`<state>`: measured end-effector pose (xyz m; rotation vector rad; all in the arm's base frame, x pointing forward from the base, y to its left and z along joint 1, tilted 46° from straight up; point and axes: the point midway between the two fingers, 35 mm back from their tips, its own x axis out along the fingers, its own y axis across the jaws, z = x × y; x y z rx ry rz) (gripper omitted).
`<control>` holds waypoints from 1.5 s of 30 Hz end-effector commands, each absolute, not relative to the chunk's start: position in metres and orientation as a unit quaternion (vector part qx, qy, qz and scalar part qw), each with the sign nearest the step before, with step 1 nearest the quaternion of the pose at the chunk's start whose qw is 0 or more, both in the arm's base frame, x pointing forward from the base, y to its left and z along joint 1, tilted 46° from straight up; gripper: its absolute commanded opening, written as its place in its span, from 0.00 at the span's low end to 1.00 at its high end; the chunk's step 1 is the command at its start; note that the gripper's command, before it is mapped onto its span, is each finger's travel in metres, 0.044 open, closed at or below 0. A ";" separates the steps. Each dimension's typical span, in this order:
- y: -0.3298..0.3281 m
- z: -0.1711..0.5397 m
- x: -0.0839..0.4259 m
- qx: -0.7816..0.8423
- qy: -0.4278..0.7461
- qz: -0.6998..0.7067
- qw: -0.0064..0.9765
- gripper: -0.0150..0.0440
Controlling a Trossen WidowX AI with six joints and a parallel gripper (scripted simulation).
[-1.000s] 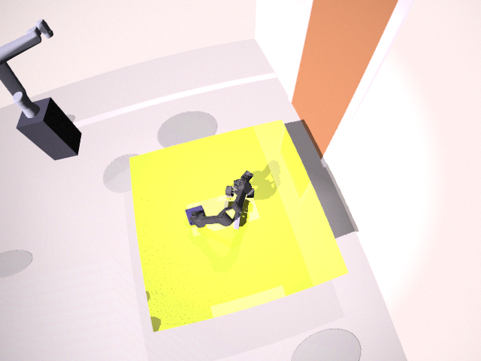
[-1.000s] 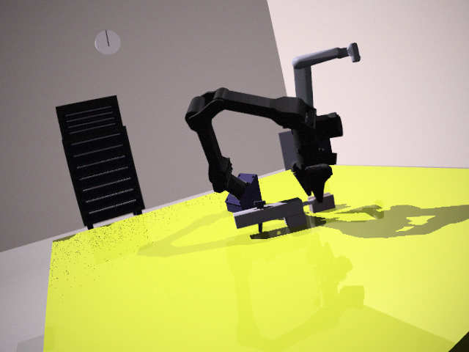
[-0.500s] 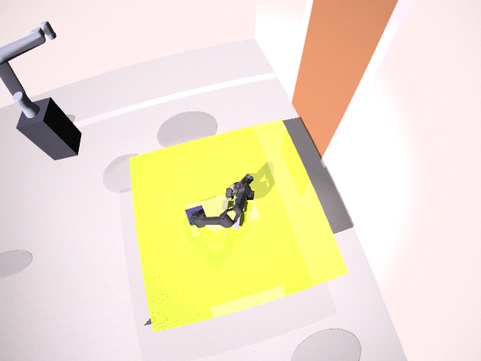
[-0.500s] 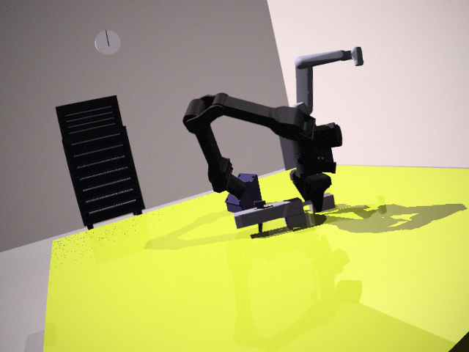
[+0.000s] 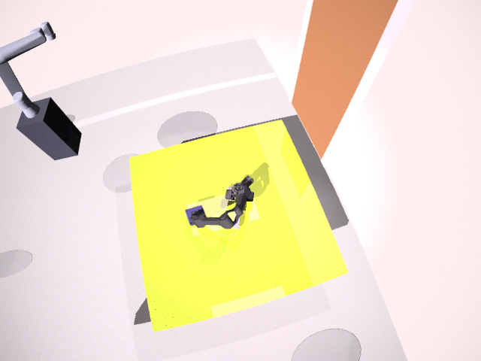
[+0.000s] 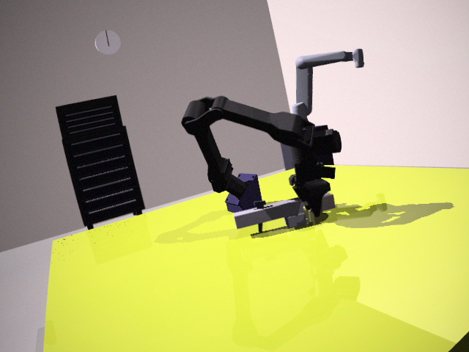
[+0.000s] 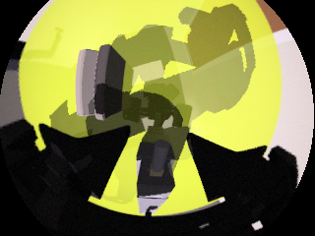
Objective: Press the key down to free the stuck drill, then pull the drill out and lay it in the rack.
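A long grey body [image 6: 264, 214] stands just above the yellow table, with a grey block [image 6: 295, 220] under its right end. A small black part [image 6: 259, 204] sits on top of it; I cannot tell whether this is the key. My gripper [image 6: 316, 213] [image 7: 159, 133] is open, fingers pointing down, low beside the body's right end. In the wrist view a short dark cylinder [image 7: 158, 154], possibly the drill's end, lies between and below the fingers, not visibly gripped. A grey two-part block [image 6: 328, 202] [image 7: 109, 81], perhaps the rack, stands beside the fingers.
The arm's blue base [image 5: 194, 214] [image 6: 250, 189] stands behind the long body on the yellow table top [image 5: 174, 271] [image 6: 170, 295]. A grey arm on a dark pedestal [image 5: 48, 130] and a dark drawer cabinet [image 6: 100, 163] stand beyond the table.
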<state>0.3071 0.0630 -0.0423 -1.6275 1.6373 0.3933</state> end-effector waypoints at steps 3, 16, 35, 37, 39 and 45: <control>0.063 -0.042 0.307 -0.640 0.644 0.154 0.390 0.64; 0.063 -0.042 0.307 -0.640 0.644 0.154 0.390 0.25; 0.080 -0.058 0.314 -0.641 0.644 0.154 0.387 0.25; 0.082 -0.061 0.315 -0.641 0.644 0.154 0.387 0.25; 0.085 -0.063 0.316 -0.641 0.644 0.154 0.388 0.25; 0.090 -0.067 0.318 -0.641 0.644 0.154 0.388 0.25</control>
